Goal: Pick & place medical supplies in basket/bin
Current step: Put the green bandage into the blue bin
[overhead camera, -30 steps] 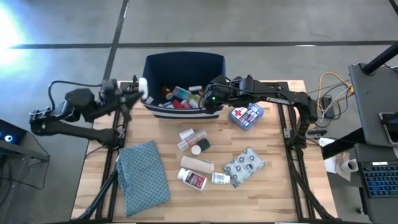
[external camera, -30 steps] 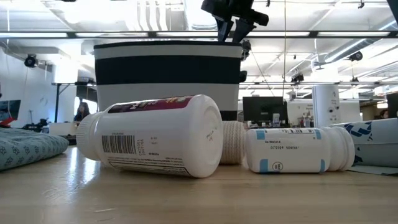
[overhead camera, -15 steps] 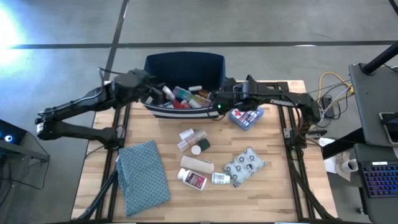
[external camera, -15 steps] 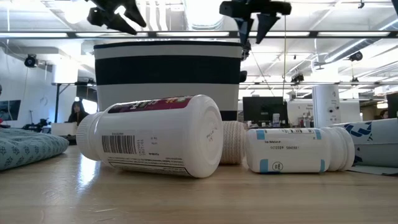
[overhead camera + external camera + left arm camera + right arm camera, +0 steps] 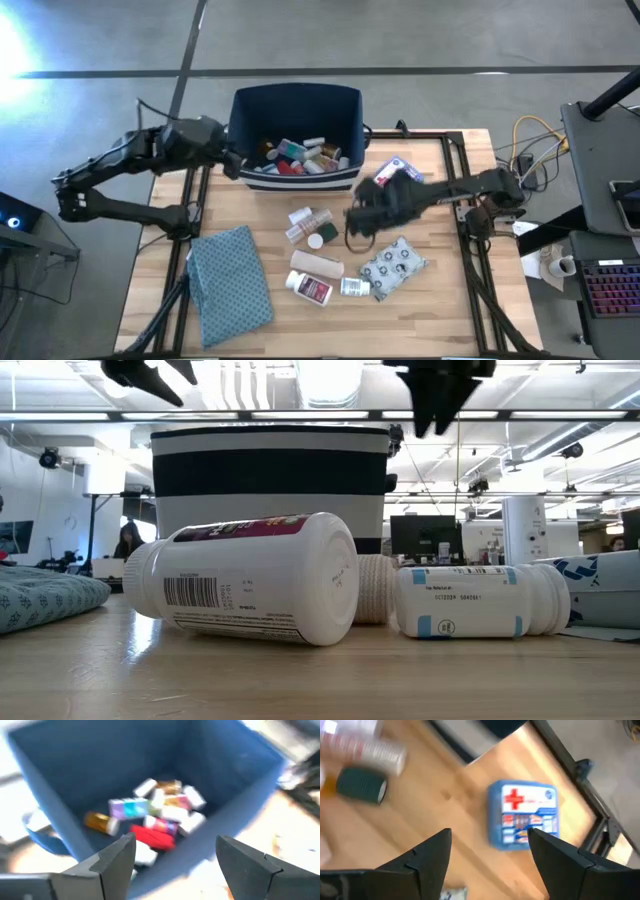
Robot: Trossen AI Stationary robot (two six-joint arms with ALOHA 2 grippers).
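The dark navy bin point(image 5: 296, 108) stands at the table's far edge and holds several supplies point(image 5: 155, 815), among them a red tube. My left gripper point(image 5: 175, 850) hangs open just left of the bin point(image 5: 228, 160), empty. My right gripper point(image 5: 490, 837) is open and empty above the table's middle point(image 5: 360, 218). The blue-white red-cross box point(image 5: 522, 822) lies flat to its far right. Near it lie a clear bottle point(image 5: 310, 222), a dark green roll point(image 5: 322, 237), the tan bandage roll point(image 5: 317, 264), a white bottle point(image 5: 310, 288), a small bottle point(image 5: 353, 287) and the grey pouch point(image 5: 392, 265).
The teal dotted cloth point(image 5: 232, 285) lies flat at the table's near left. In the low view the white bottle point(image 5: 250, 575) and the small bottle point(image 5: 480, 600) lie on their sides before the bin point(image 5: 270, 475). Bare wood shows at the table's near right.
My left gripper swung in over the bin's left part, then drew back toward the table's left. My right gripper left the bin's right rim and moved toward the near edge, over the table's middle, past the red-cross box.
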